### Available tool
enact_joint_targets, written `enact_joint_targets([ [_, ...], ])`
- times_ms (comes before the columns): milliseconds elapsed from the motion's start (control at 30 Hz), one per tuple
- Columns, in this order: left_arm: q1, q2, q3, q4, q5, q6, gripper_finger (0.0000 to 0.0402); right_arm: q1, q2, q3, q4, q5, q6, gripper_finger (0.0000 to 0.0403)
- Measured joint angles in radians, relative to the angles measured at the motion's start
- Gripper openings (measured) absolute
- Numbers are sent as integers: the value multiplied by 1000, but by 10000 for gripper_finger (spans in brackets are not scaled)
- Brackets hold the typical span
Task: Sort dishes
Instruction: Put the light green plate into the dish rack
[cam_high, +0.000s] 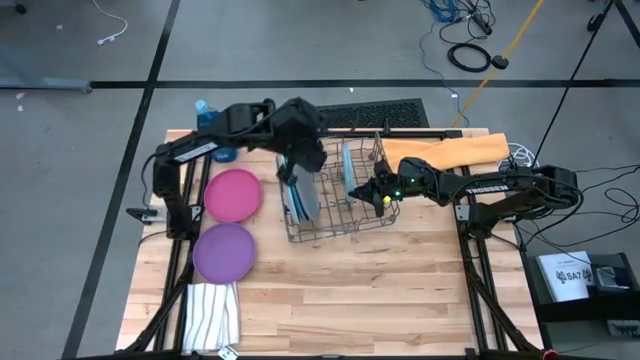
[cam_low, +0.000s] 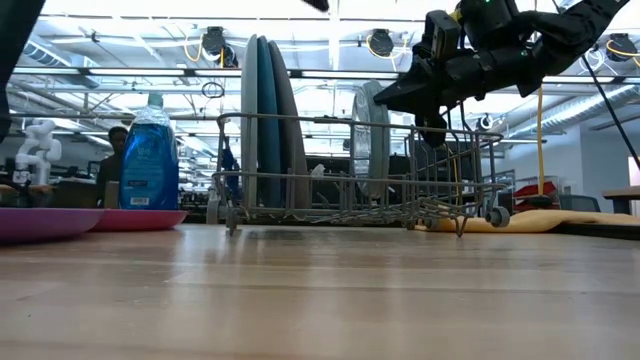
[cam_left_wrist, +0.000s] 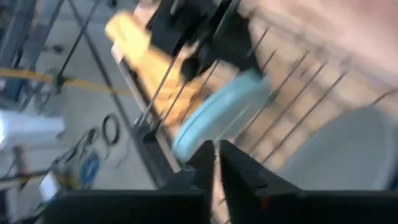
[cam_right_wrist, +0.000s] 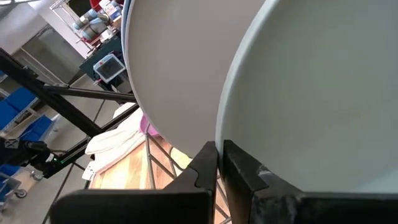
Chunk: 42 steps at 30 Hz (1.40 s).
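the magenta plate (cam_high: 233, 194) and purple plate (cam_high: 223, 251) lie flat on the desk (cam_high: 380, 290), left of the rack (cam_high: 335, 215); the left hand (cam_high: 300, 158), shut and empty above the racked plates, is nearer. the right hand (cam_high: 378, 192), shut, holds the teal plate's rim.

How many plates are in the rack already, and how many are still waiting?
Four plates stand in the wire dish rack: three large together, a pale teal plate apart. The right gripper pinches the teal one's rim. Waiting on the table: the magenta plate and purple plate.
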Motion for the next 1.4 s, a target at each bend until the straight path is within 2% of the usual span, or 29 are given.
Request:
enact_joint_targets([
  [133,50,69,1,52,-12,54,6,0,0,0,0,-22,-2,9],
  [400,69,162,0,187,-19,183,4,0,-1,1,-6,-34,-13,9],
  [500,68,170,-1,202,-19,204,16,0,-1,2,-6,-34,-10,9],
  [633,67,161,0,243,-24,206,54,0,-1,2,-7,-41,-15,9],
  [767,67,164,0,234,-35,186,98,0,-1,2,-6,-52,-23,9],
  [867,62,169,0,211,-42,179,115,0,-1,2,-6,-58,-23,9],
  [1167,40,220,-7,132,-64,143,118,1,-1,2,-4,-60,-23,9],
  [1400,32,264,-8,135,-78,131,119,0,-2,2,-11,-58,-18,9],
])
